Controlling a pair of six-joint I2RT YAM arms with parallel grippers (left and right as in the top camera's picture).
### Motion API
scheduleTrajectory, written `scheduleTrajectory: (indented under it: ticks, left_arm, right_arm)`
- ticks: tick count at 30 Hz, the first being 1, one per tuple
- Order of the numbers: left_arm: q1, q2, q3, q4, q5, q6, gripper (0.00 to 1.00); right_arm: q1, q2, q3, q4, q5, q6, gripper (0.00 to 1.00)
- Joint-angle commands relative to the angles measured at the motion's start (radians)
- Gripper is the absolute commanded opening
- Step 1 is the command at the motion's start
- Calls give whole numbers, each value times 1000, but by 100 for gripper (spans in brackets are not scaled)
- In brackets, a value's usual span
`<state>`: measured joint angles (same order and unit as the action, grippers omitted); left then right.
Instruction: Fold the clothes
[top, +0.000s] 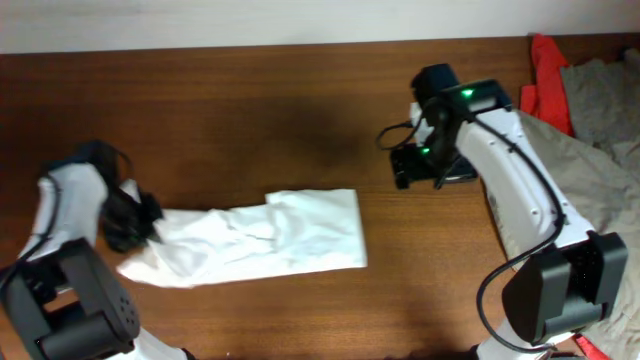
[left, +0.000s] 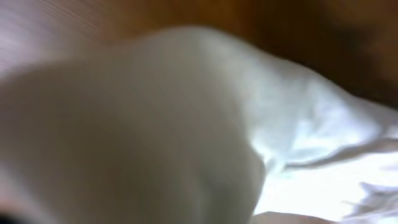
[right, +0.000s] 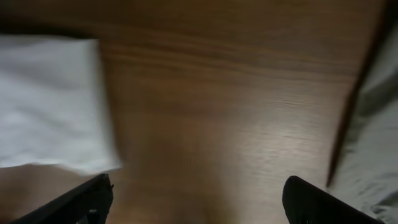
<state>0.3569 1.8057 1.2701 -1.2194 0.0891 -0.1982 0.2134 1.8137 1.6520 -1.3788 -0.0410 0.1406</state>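
Note:
A white garment (top: 255, 242) lies partly folded on the brown table, spread from left of centre to the middle. My left gripper (top: 135, 222) is at its left end, shut on the white cloth; in the left wrist view the white garment (left: 186, 124) fills the frame, blurred, and hides the fingers. My right gripper (top: 415, 165) is open and empty above bare wood, to the right of the garment. In the right wrist view its fingertips (right: 196, 199) stand wide apart and the garment's edge (right: 50, 99) shows at the left.
A pile of grey and red clothes (top: 590, 90) lies at the table's right side; its grey edge shows in the right wrist view (right: 373, 137). The table's far edge meets a pale wall (top: 250, 20).

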Motion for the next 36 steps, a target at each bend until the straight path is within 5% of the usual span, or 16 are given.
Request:
scheduleTrajectory:
  ticks: [1,7,20,27,36]
  left_arm:
    - [69,-9,241,-111,-96,12,0]
    - [-117,-9,351,-201,72,11,0]
    - [-723,195,351,-94,7,-128,0]
    - [-774,227,353,-113,11,-129,0]
    - [-753,225,610,-407,-36,-112,0]
  right_arm:
    - [-38,7,1,-6,27,-14,91]
    - [-37,7,1,-14,27,-29,91]
    - [-37,7,1,-22,27,-33,92]
    - [-37,7,1,-21,27,-35,92]
    - [-37,7,1,-21,27,-36,92]
